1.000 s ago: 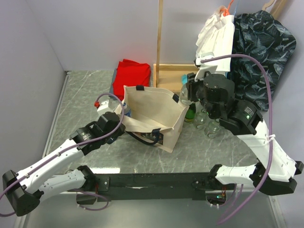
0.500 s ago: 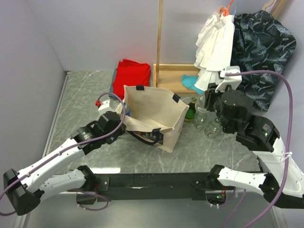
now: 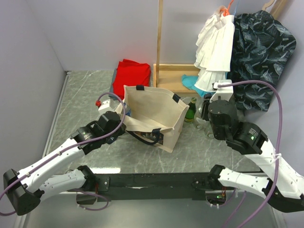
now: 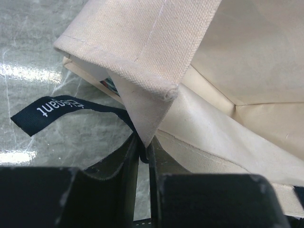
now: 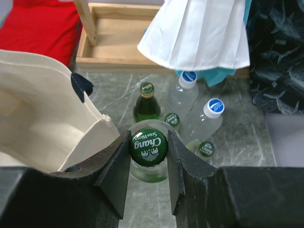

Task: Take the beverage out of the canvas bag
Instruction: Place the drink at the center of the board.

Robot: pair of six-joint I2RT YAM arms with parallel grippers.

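The left gripper has its jaws nearly together, pinching a folded corner of the canvas bag, which stands open on the table; just right of the bag's rim, the right gripper is clamped on the neck of the beverage, a green-capped bottle outside the bag; whether its base touches the table is hard to tell; other bottles stand just beyond.

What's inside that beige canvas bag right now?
Looking down into the canvas bag, only bare beige lining shows. Its folded near side hides part of the bottom. The right tool holds a green-capped bottle outside it.
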